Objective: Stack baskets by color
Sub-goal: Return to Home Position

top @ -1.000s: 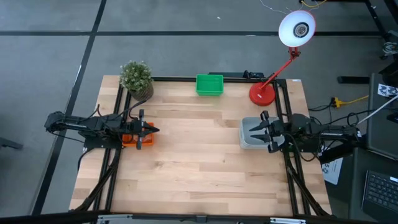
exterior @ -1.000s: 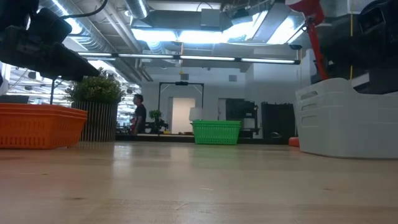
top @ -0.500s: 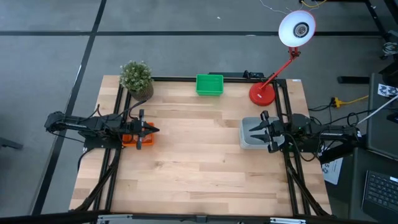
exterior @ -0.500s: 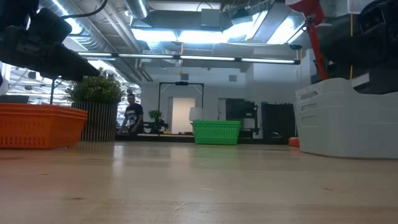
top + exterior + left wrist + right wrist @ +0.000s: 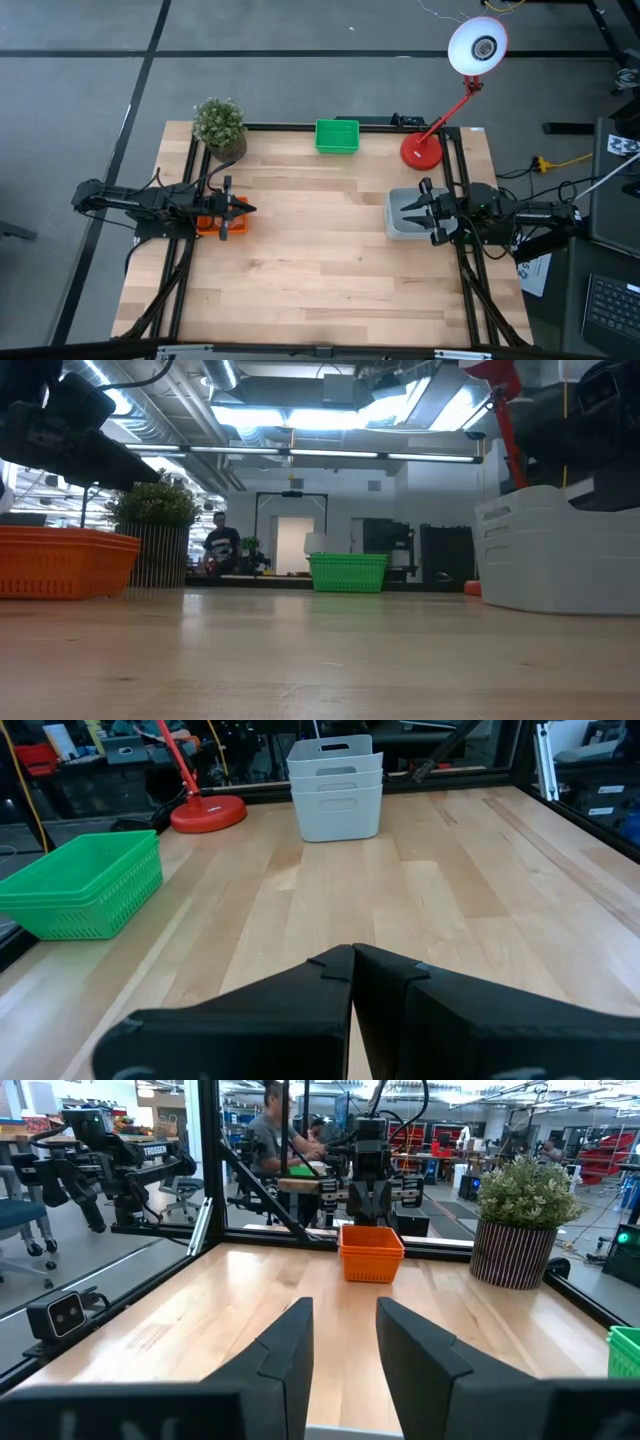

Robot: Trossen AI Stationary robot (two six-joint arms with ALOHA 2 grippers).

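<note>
The left claw (image 5: pixel 243 208) hangs over the orange stack of baskets (image 5: pixel 207 226) at the left edge of the bench (image 5: pixel 320 260). Its two fingers (image 5: pixel 300 990) are pressed together with nothing between them. The right claw (image 5: pixel 408 213) hangs over the grey stack (image 5: pixel 395 228) at the right edge. Its fingers (image 5: pixel 285 1345) stand apart (bare wood shows in the gap), so it is released and holds nothing. In the left wrist view the grey stack shows three baskets nested one in another. The green stack (image 5: pixel 337 137) stands at the middle of the far edge, well apart from both arms. It seems to be more than one basket, but the layers are hard to count. A potted plant (image 5: pixel 221 128) stands at the far left corner, near the orange stack. A red lamp (image 5: pixel 422 150) stands at the far right corner, near the grey one.
</note>
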